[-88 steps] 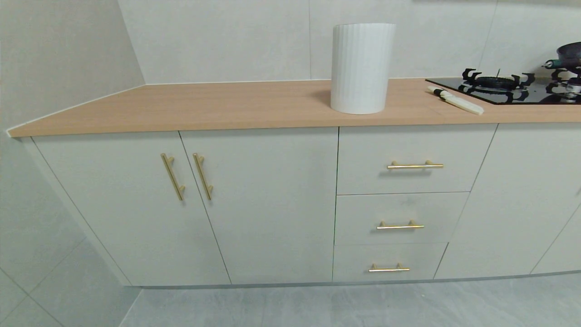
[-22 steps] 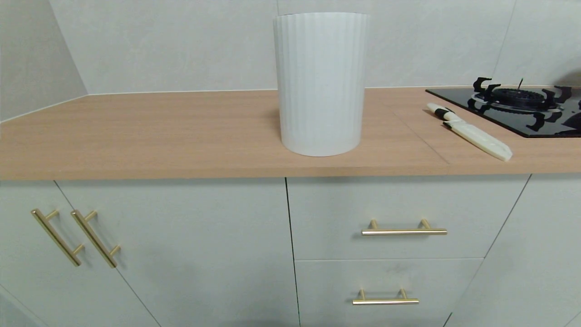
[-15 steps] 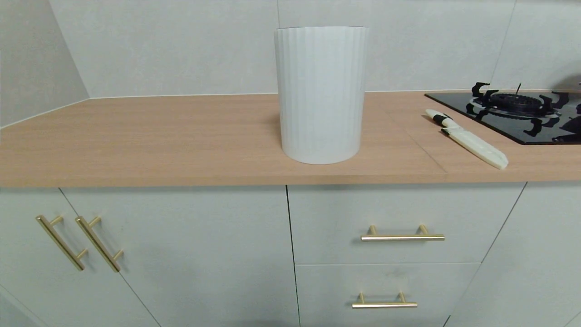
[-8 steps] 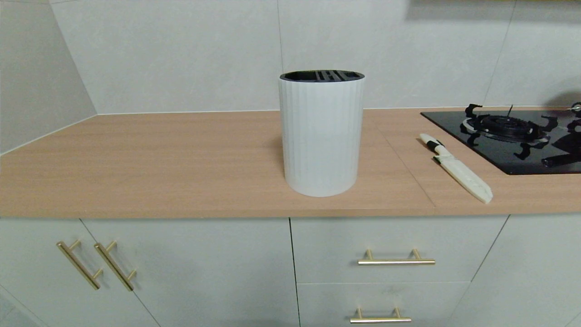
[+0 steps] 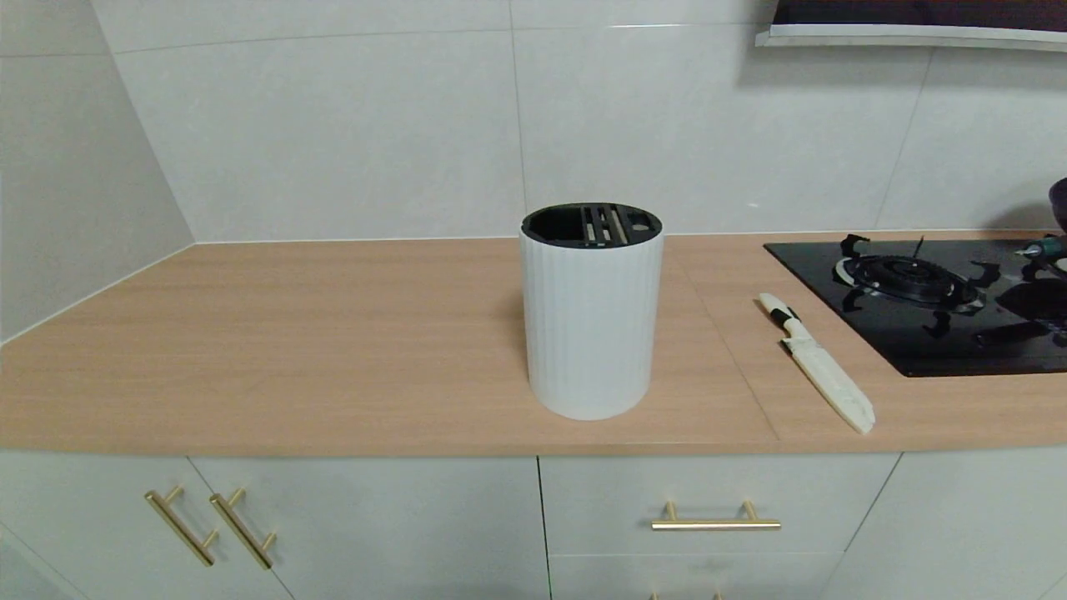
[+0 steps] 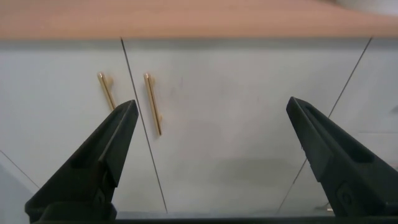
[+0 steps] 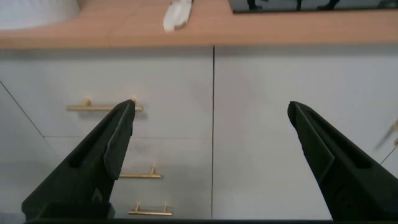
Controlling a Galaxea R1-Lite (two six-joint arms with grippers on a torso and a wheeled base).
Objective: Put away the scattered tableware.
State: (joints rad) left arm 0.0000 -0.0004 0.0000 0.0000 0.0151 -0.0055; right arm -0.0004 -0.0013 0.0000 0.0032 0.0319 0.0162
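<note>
Since the wooden countertop [image 5: 333,350] carries only two of the task's things, the work comes down to the tall white ribbed holder [image 5: 592,333] and the knife [image 5: 815,375]. The holder stands upright near the counter's front edge, its black slotted top [image 5: 592,225] open to the ceiling. It looks stiff and steady enough to take a blade without being held. The knife lies flat at about 3 o'clock from the holder and apart from it, between the holder and the hob [image 5: 917,300]. Its black-banded handle points to 11 o'clock and its pale blade tip to 5 o'clock. It is probably light and rigid, with a smooth, possibly brittle blade. The best hold is therefore the handle, pinched across its narrow sides, because the flat lie leaves little room beneath it. Both arms sit low in front of the cabinets, below counter height and well apart from either thing. The left gripper [image 6: 210,109] faces the cupboard doors [image 6: 205,137] with its fingers spread wide and nothing between them. The right gripper [image 7: 211,106] faces the drawer fronts [image 7: 124,143], equally wide and empty.
</note>
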